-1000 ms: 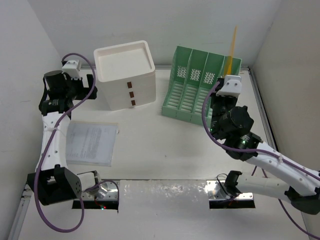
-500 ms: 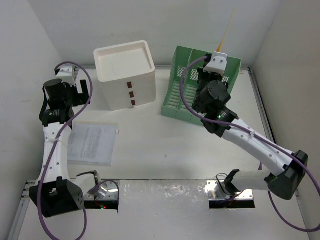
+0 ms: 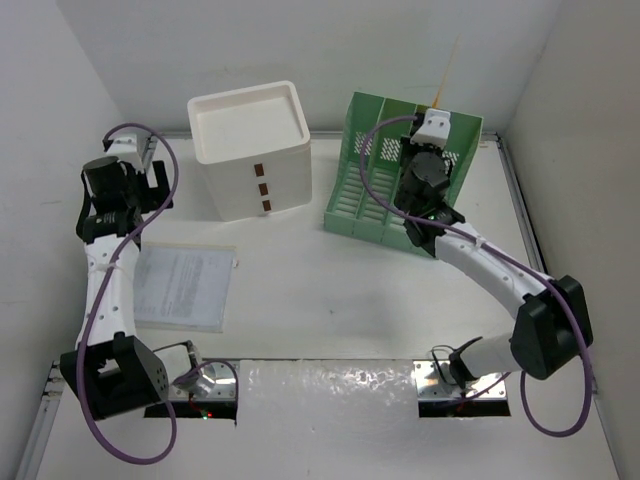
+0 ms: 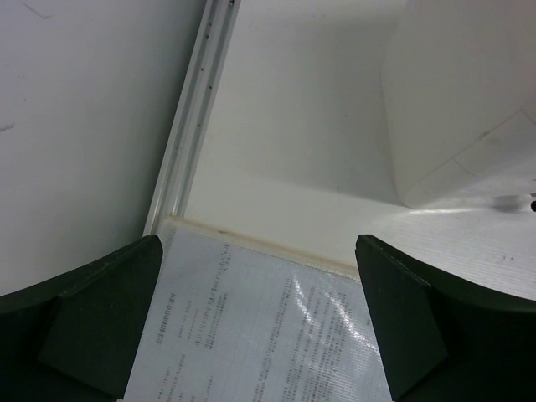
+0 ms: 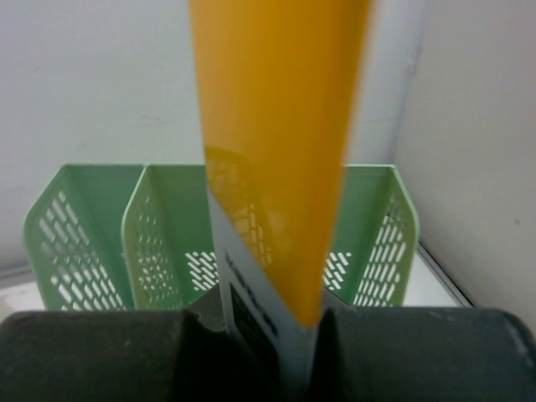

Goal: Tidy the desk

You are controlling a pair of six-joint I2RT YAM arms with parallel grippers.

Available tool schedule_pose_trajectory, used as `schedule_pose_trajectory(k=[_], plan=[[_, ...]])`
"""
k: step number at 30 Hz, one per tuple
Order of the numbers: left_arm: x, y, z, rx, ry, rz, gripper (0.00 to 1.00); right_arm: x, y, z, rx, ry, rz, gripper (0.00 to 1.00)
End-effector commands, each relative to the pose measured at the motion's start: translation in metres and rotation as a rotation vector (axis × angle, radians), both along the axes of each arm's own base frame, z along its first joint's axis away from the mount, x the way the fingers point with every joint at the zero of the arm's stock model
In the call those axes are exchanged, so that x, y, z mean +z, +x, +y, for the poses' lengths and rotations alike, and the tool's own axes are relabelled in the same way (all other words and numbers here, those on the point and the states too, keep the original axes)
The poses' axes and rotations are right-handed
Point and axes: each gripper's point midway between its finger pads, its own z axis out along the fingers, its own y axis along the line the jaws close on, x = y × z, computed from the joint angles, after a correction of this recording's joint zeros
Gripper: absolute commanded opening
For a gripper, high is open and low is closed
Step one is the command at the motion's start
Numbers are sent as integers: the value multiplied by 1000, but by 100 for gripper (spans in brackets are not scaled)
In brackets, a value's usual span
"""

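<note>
The desk [image 3: 330, 300] is the wide white tabletop under both arms, its silver rail [image 4: 188, 126] running ahead of the left jaws on their left side.

The right gripper [image 5: 266, 335] is clamped on an orange-yellow folder [image 5: 276, 126], which stands upright out of the jaws and fills the middle of the right wrist view. A white sheet [image 5: 251, 306] sits against the folder's lower left face, right at the fingers. It carries a strip of dark print, too blurred to read. Beyond the jaws stands the green slotted file rack [image 5: 159, 234], with its perforated compartments showing on both sides of the folder. From above, this gripper is over the rack's right-hand part [image 3: 375, 190], and the folder's thin edge [image 3: 445, 75] rises past it.

The left gripper [image 4: 257, 247] is spread wide and grips nothing. Below and between its fingers lies a printed document in a glossy clear sleeve [image 4: 251, 335], flat on the desk. Its lines of text are too small and blurred to read. Ahead of the jaws to the right is the corner of the white three-drawer box [image 4: 469, 92]. From above, the box [image 3: 250, 150] shows three small brown marks down its front, with no lettering that can be made out.
</note>
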Motion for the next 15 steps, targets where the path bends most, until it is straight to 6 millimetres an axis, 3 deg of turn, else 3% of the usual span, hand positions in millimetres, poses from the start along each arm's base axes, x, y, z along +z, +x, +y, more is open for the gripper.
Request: schedule_pose_trajectory(k=[1,2,4,5,7,8,10,15], plan=[[23,8,13,21,31,-78,99,23,6,20,140,6,-143,0],[23,8,15,23,33,-77,100,9,4,18,135,-14,-123,0],[21,7,18,28,39,-68,100,6,1,15,130,-4,-164,0],[21,8,16,10,32,-71,100,-10,-1,14,138,-17,-152,0],[23,7,15,-4,38,-69,100,-14,-2,14,139,-12,-190,0],[24,7,15,-8,39,-69,100,-27,-4,13,139,-21,-180,0],[27,6,14,-23,50,-67,99,-26,-6,15,159,-35,-225,0],[21,2,13,-51,73,-41,100,-69,-7,10,136,-38,-162,0]])
